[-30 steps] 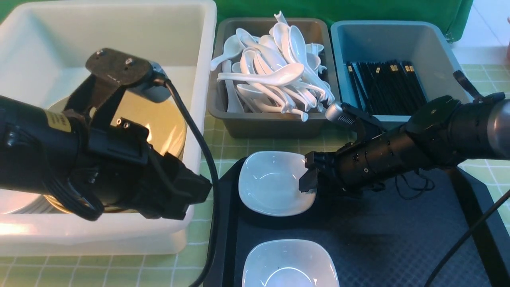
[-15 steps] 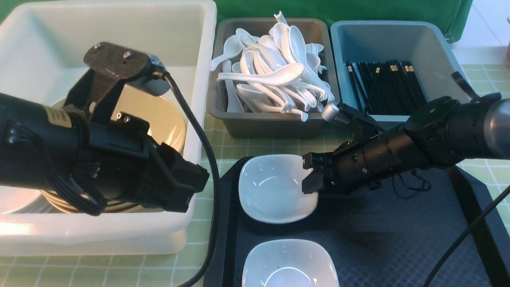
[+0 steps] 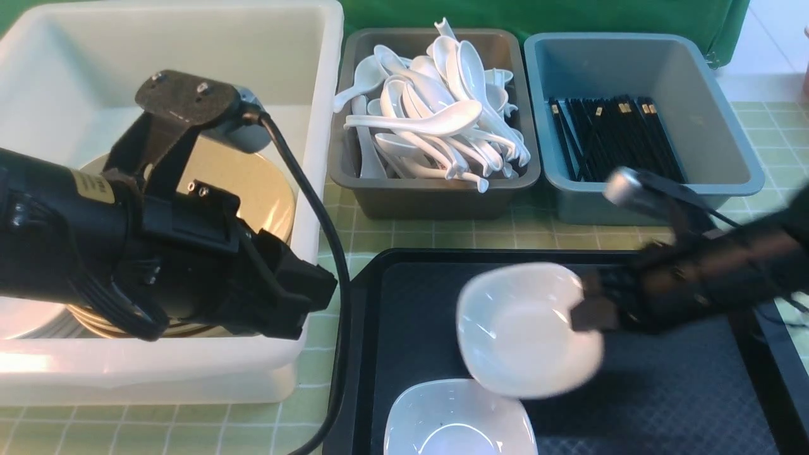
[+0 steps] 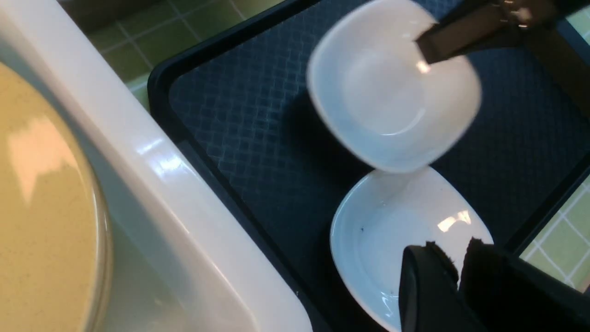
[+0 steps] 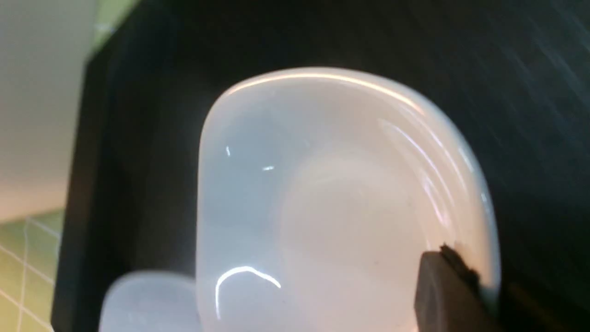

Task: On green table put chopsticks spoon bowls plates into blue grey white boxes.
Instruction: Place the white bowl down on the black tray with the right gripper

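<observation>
Biggest first: the green table (image 3: 442, 240) carries it all, and on its left the white box (image 3: 95, 38) has the tan bowls (image 3: 265, 196) stacked inside. Next to it lies the black tray (image 3: 417, 316), with the grey box (image 3: 430, 205) heaped with spoons (image 3: 436, 120) and the blue box (image 3: 695, 82) lined with chopsticks (image 3: 613, 133) beyond it.

Now the action: the right gripper (image 3: 584, 309) is clamped tight on the rim of the lifted plate (image 3: 524, 328). We see the dish blurred, tilted and hanging clear above the tray, overlapping the second plate (image 3: 455, 423), which sits flat at the tray's near edge. The left gripper (image 4: 454, 246) hovers over the white box's right wall, jaws all but closed, nothing between them.

So we judge we are mid-carry on the plates. Next, the lifted plate needs to settle flat on the black tray, to the right of the second plate. It's a thin pinch on a glossy rim, so a slip is the risk.
</observation>
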Controlling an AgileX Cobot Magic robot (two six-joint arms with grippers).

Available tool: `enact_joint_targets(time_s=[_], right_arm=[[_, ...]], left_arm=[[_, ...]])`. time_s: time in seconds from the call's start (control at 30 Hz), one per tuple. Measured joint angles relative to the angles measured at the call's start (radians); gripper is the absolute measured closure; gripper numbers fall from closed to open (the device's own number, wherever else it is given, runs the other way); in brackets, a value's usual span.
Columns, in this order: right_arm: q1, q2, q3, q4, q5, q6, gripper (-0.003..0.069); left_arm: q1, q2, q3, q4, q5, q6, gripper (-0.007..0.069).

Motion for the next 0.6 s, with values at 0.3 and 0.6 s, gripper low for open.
enact_joint_targets(time_s=[0.3,0.6], right_arm=[[-0.057,-0.162,0.215,0.004,-0.13,-0.016,0.0609],[-0.057,-0.156,0.254,0.022,-0.161,-0.016,0.0556]], left_arm=[[0.0,0.0,0.0,-0.033,0.003,0.0,0.0538],[0.0,0.0,0.0,-0.063,-0.031,-0.001,0.0537]])
